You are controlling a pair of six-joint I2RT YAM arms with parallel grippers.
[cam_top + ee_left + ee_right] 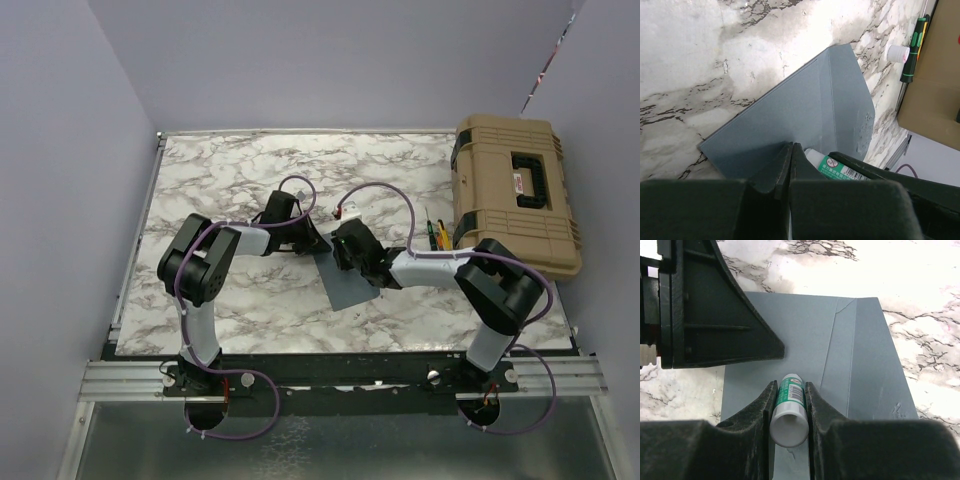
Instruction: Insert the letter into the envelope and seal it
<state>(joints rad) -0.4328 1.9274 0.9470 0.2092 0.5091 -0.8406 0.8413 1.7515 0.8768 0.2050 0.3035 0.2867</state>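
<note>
my left claw (791, 149) is pressed together, its tips at the edge of the envelope (805, 110), which lies on the marble table (690, 60) between my arms. my right claw (790, 390) is clamped on a glue stick (790, 412) above the envelope.

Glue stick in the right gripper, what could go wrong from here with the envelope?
1. The left gripper, shut, seems to pin the envelope only near one edge, so dragging the glue stick could swivel or wrinkle it.
2. The right gripper works close beside the left one; they could bump.
3. Glue may land off the flap and stick the envelope to the table.
</note>
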